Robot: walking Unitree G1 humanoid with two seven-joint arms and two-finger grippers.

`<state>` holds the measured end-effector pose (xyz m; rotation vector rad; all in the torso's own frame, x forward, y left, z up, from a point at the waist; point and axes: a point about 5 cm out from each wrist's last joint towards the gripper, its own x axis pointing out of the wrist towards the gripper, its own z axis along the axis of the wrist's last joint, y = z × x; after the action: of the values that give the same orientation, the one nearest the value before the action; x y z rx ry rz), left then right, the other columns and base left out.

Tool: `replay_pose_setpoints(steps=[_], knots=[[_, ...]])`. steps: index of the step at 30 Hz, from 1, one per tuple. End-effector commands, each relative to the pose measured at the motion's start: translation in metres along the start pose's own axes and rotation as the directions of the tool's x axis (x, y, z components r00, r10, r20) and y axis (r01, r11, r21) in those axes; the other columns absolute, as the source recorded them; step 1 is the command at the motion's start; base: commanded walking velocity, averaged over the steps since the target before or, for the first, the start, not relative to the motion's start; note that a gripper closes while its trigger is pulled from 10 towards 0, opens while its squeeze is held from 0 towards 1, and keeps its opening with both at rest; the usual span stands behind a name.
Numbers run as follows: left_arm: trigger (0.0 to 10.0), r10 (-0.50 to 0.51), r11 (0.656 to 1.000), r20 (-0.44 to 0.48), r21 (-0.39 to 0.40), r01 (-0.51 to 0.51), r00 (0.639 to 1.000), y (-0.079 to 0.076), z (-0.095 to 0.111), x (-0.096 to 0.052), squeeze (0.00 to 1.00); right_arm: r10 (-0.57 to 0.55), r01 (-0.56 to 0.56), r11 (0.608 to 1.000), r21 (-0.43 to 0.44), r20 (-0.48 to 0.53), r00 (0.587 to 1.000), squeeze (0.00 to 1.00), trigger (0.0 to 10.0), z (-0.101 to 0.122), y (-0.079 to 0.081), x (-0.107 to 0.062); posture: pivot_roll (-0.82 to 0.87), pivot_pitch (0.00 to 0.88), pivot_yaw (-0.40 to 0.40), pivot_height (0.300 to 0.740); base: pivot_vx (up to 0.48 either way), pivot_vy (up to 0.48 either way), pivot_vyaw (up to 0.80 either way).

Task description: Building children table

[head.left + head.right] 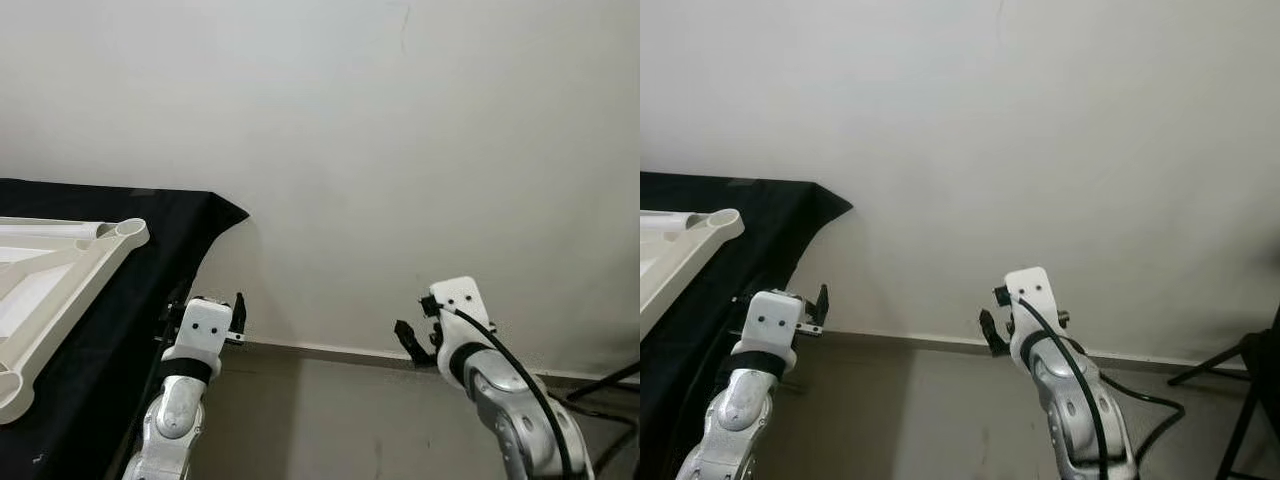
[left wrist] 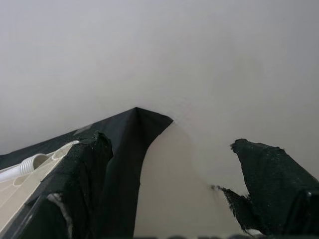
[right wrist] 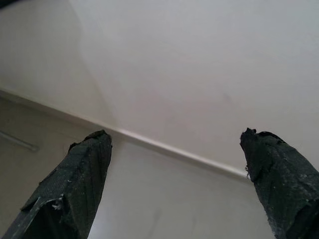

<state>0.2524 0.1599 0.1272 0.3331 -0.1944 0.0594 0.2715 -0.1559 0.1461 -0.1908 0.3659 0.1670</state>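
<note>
Nearest the camera, low in the head views, both silver arms reach forward over the bare floor, and neither has hold of anything. Farthest left lies the task's own piece, the white plastic table frame (image 1: 60, 275), resting flat on a black cloth (image 1: 150, 300) that drapes over a raised surface and hangs down toward the floor; the frame's round leg socket sits at its far right corner, near the cloth's edge. Just right of that hanging cloth is the left gripper (image 1: 228, 318), held low beside the drape and apart from the frame; its wrist view shows its two black fingers (image 2: 82, 164) spread wide with nothing between them, pointed at the cloth's corner and the plain wall (image 1: 400, 150) behind. Further right, well apart from the frame, the right gripper (image 1: 415, 335) hangs in front of the skirting line, its fingers (image 3: 84, 169) likewise wide apart and empty in its wrist view. At the far right edge a dark stand leg (image 1: 1230, 375) and a cable cross the floor. Judging from this, the step in hand is getting to the frame: the robot should turn or step left until the frame sits squarely ahead, then bring the left gripper up over the cloth's edge rather than through the drape, so the cloth is not snagged and the frame is not dragged off. No brand, label or writing is legible anywhere.
</note>
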Motion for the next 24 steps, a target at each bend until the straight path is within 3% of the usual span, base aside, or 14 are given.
replay_pose_setpoints(steps=[1, 11, 14, 15, 17, 23, 24], knots=[[10.0, -0.004, 1.0, -0.011, 0.018, 0.004, 1.0, 0.005, 0.0, -0.003, 0.0, 0.075, -0.075, 0.997, -0.019, 0.054, 0.996, 0.0, 10.0, 0.008, 0.013, 0.004, -0.05, 0.0, -0.032, 0.74, 0.0, 0.0, 0.0], [10.0, 0.024, 0.999, -0.034, 0.029, -0.023, 0.999, 0.01, 0.0, -0.015, 0.0, 0.11, -0.101, 0.992, -0.079, 0.124, 0.986, 0.0, 10.0, 0.017, 0.025, 0.017, -0.03, 0.0, -0.042, 0.74, 0.0, 0.0, 0.0], [10.0, 0.032, 0.999, -0.026, 0.036, -0.031, 0.999, 0.012, 0.002, -0.012, 0.0, 0.04, -0.034, 0.999, -0.036, 0.178, 0.983, 0.0, 10.0, 0.029, 0.019, 0.031, -0.01, 0.0, -0.052, 0.74, 0.0, 0.0, 0.0], [10.0, 0.046, 0.998, -0.022, 0.039, -0.045, 0.999, 0.016, 0.003, -0.009, 0.0, -0.015, 0.007, 0.999, 0.043, 0.207, 0.978, 0.0, 10.0, 0.038, 0.015, 0.04, -0.01, 0.0, -0.052, 0.74, 0.0, 0.0, 0.0], [10.0, 0.051, 0.998, -0.024, 0.043, -0.05, 0.998, 0.017, 0.003, -0.009, 0.0, -0.039, 0.025, 0.997, 0.073, 0.206, 0.978, 0.0, 10.0, 0.039, 0.012, 0.042, -0.01, 0.0, -0.052, 0.74, 0.0, 0.0, 0.0], [10.0, 0.064, 0.997, -0.05, 0.046, -0.062, 0.997, 0.023, 0.004, -0.018, 0.0, -0.011, 0.002, 0.999, 0.051, 0.189, 0.982, 0.0, 10.0, 0.02, 0.017, 0.025, -0.01, 0.0, -0.023, 0.74, 0.0, 0.0, 0.0], [10.0, 0.079, 0.996, -0.077, 0.042, -0.076, 0.994, 0.026, 0.003, -0.028, 0.0, -0.001, -0.003, 1.0, 0.027, 0.175, 0.985, 0.0, 10.0, 0.008, 0.018, 0.02, 0.0, 0.0, -0.012, 0.74, 0.0, 0.0, 0.0]])
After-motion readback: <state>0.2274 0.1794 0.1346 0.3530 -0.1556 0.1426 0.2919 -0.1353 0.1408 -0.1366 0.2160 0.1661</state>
